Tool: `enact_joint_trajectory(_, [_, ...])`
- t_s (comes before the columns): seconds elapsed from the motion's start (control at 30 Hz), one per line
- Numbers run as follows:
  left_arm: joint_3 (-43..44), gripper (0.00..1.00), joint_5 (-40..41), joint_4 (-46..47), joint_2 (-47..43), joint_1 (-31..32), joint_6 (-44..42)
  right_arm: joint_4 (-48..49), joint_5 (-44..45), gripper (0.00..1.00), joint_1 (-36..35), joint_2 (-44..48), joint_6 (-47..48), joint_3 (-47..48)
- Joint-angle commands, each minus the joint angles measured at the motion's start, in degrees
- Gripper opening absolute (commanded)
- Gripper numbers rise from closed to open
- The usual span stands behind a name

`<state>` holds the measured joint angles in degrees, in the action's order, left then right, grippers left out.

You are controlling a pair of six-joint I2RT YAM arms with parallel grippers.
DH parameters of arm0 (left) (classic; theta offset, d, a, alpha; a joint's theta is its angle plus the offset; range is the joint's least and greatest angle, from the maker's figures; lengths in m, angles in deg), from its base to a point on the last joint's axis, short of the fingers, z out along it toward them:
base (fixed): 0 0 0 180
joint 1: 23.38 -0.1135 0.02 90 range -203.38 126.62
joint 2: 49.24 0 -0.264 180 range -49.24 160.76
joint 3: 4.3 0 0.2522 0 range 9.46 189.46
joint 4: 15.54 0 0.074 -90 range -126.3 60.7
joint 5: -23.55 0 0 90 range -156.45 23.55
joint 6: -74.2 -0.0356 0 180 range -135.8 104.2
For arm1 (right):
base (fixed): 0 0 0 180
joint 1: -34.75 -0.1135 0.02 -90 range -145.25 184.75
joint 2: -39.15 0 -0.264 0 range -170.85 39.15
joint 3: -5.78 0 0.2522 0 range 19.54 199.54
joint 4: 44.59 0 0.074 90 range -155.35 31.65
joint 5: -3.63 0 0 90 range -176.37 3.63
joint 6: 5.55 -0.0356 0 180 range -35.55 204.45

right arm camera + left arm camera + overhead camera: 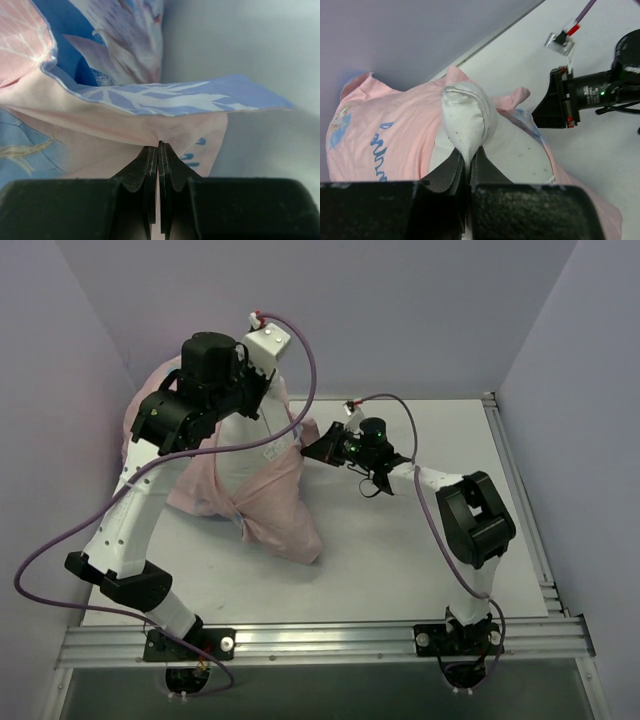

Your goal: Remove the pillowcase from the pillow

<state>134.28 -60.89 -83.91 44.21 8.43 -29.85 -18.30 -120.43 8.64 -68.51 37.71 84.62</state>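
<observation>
One pillowcase [275,515], turned pale pink side out, hangs bunched over the far left part of the desk [400,560], close to the left wall. You can see the pillow [465,117] as a plump white corner poking up out of the pink fabric, with more white showing through the case's opening just below it. In the left wrist view, blue print shows faintly through the pink cloth.

Your left gripper [468,161] is clamped on that white pillow corner, its two dark fingers pressed together with the fabric pinched between them. Your right gripper [159,147] is closed on a thin edge of the pillowcase, pink below and blue with pale snowflake print above; from overhead it sits at the right side of the bundle.

Your left arm rises from its base at the near left, bends at the elbow and reaches forward, its wrist tipped down over the bundle. Your right arm climbs from the near right, folds at a high elbow and stretches its forearm leftward toward the middle of the desk. Purple cables loop along both arms.
</observation>
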Motion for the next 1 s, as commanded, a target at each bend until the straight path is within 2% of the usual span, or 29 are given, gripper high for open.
enact_joint_trajectory(0.0, [6.5, 0.02, -0.02, 4.78, -5.91, -0.09, 0.42, -0.16, 1.46, 0.0, -1.14, -4.14, -0.54, -0.3])
enact_joint_trajectory(0.07, [5.97, 0.02, -0.38, 4.51, -6.0, -0.17, 1.38, -1.19, 2.33, 0.0, -1.05, -3.7, 0.33, -0.74])
enact_joint_trajectory(0.2, [9.3, 0.02, 0.49, 5.56, -4.77, -0.79, 1.57, -9.54, 2.51, 0.0, -0.52, -4.67, 5.6, 2.59])
enact_joint_trajectory(0.3, [6.6, 0.02, 4.1, 8.46, -3.63, -0.79, 0.33, -12.53, -0.47, 0.0, -0.09, -1.88, 8.84, 4.44])
enact_joint_trajectory(0.33, [2.06, 0.02, 4.54, 10.21, -3.54, -0.79, 0.33, -14.98, -0.04, 0.06, 0.7, -0.12, 10.43, 5.4])
enact_joint_trajectory(0.37, [-0.25, 0.02, 4.46, 11.36, -3.36, -0.79, 0.77, -21.44, 1.09, 0.18, 1.23, 2.08, 12.1, 6.45])
enact_joint_trajectory(0.4, [-2.27, 0.02, 4.46, 12.5, -3.1, -0.79, 1.21, -24.99, 4.24, 0.45, 1.67, 6.71, 15.42, 9.07])
enact_joint_trajectory(0.47, [-4.93, 0.02, 3.85, 14.79, -1.61, -0.7, 2.88, -34.19, 11.95, 0.64, 1.76, 13.39, 18.6, 13.64])
enact_joint_trajectory(0.5, [-4.76, 0.02, 3.75, 15.06, -0.82, -0.61, 3.32, -37.3, 14.61, 0.68, 1.24, 15.26, 20.44, 15.15])
enact_joint_trajectory(0.57, [-2.75, 0.02, 4.45, 15.76, 1.72, -0.35, 4.11, -43.27, 18.84, 0.7, -1.03, 19.82, 20.46, 16.92])
enact_joint_trajectory(0.63, [-0.81, 0.02, 5.16, 16.11, 3.4, -0.17, 4.2, -43.57, 22.45, 0.71, -2.89, 22.56, 16.8, 15.0])
enact_joint_trajectory(0.7, [2.09, 0.02, 5.77, 15.85, 5.6, -0.08, 4.98, -40.5, 25.17, 0.72, -6.14, 26.35, 13.01, 10.02])
enact_joint_trajectory(0.73, [2.88, 0.02, 5.86, 15.5, 6.82, 0.0, 5.34, -35.01, 26.06, 0.72, -7.28, 27.4, 8.38, 7.89])
enact_joint_trajectory(0.8, [4.73, 0.02, 6.3, 15.15, 7.62, 0.09, 6.3, -29.88, 27.12, 0.71, -11.32, 28.91, 3.7, 3.15])
enact_joint_trajectory(0.87, [5.09, 0.02, 6.56, 15.23, 8.15, 0.35, 6.57, -25.21, 27.73, 0.71, -13.69, 27.25, -0.36, 2.68])
enact_joint_trajectory(0.97, [4.91, 0.02, 6.83, 15.06, 7.98, 0.71, 7.01, -23.53, 27.12, 0.7, -16.42, 23.22, -0.46, 6.01])
